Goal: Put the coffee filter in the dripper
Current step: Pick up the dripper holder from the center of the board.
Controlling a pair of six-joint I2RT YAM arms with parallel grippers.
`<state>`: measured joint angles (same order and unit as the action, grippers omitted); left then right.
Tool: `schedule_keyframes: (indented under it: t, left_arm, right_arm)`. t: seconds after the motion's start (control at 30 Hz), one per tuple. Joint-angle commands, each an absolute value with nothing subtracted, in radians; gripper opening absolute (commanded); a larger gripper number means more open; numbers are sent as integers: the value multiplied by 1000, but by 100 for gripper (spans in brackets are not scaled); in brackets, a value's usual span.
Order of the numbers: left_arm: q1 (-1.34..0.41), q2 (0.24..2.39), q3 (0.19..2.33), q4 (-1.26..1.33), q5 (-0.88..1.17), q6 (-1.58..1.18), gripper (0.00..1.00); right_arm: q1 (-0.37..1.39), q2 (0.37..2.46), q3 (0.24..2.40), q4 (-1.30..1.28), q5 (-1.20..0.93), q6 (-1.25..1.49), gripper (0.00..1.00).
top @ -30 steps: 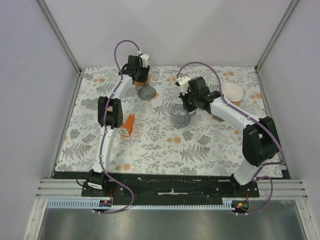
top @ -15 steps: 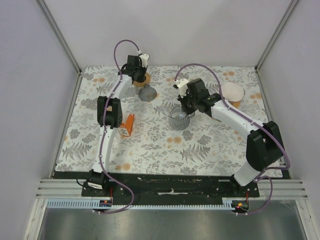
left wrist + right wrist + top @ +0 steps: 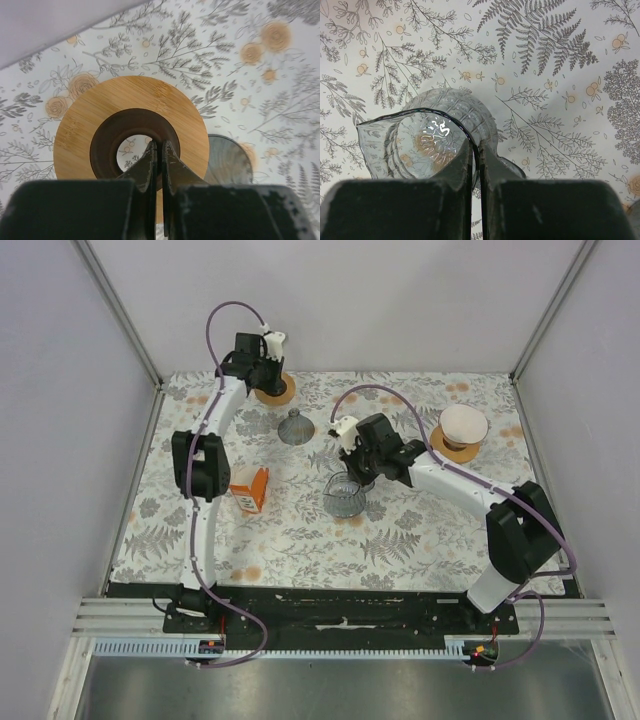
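No text, number, brand or sign can be read in any view; orange-and-white paper packet [image 3: 250,489] on the floral-print counter [image 3: 300,540] is too small to tell any print; round orange wooden dripper [image 3: 172,107], pinched at its dark centre hole by the left pincer [image 3: 160,144], shows bare grain only; clear ribbed glass jug [image 3: 420,140], rim between the closed tips of the right pincer [image 3: 476,145], shows only glare; thin white paper coffee filter [image 3: 464,423] looks plain white.
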<state>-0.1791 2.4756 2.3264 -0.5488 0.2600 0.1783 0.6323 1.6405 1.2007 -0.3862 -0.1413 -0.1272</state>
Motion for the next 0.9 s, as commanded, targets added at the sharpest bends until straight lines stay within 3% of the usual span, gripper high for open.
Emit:
schedule_keyframes:
  t: [0.0,0.13,0.4,0.5,0.6,0.73,0.87]
  left_arm:
    - [-178,2269,2326,-569,383,126,2]
    - [-178,2134,2246,-613,474,98,2]
    - [-187,1797,1987,-699,701,63,2]
    - [-187,1731,1974,-764,787,29,2]
    - [-189,1669,1957,-793,892,-38,2]
    - [-209,1608,1963,-799,1000,-107,2]
    - [-241,1569,1979,-784,1130,-224,2]
  right_arm:
    - [640,1658,1195,-318,-147,-114,9]
    - [643,1658,1174,-310,-143,-103,16]
    - [646,1625,1160,-308,-153,-118,45]
    - [646,1568,1177,-319,-167,-143,52]
    - [646,1458,1184,-282,-178,-166,66]
    - [646,1281,1132,-54,-212,-166,75]
    - [649,1139,955,399,-224,-166,79]
